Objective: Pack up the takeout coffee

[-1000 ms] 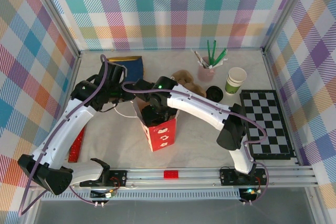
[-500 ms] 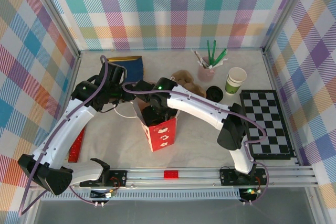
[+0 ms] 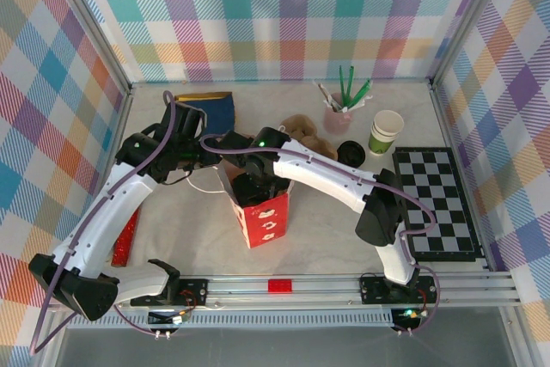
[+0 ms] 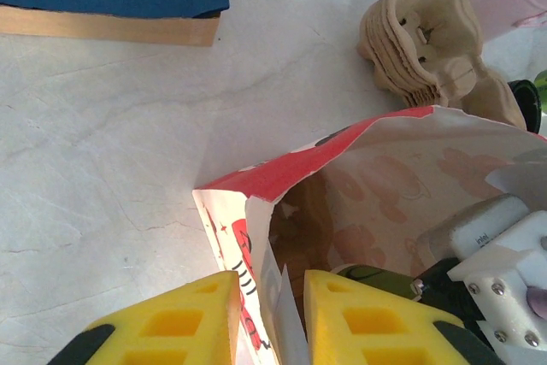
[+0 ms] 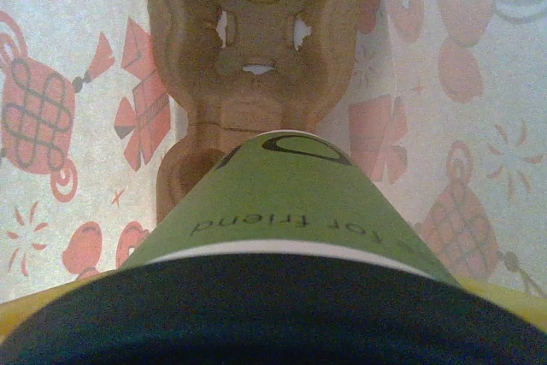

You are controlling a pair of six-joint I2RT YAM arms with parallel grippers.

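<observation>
Inside red bag point(image 4: 376, 185), low over cup carrier point(image 5: 256, 40) | right tool point(image 5: 273, 322) grips takeout coffee point(image 5: 282, 203) near lid | left tool point(image 4: 269, 309) narrow, open around bag rim | risk: cup could miss carrier pocket, tip, leak; rim slipping free could fold bag onto arm

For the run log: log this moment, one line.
left jaws: part open around red paper bag wall | right jaws: hold black-lidded olive-green paper cup inside bag

One red bag point(image 3: 262, 217), one takeout coffee point(image 5: 282, 211), two pulp carriers point(image 4: 419, 32), perhaps more.
</observation>
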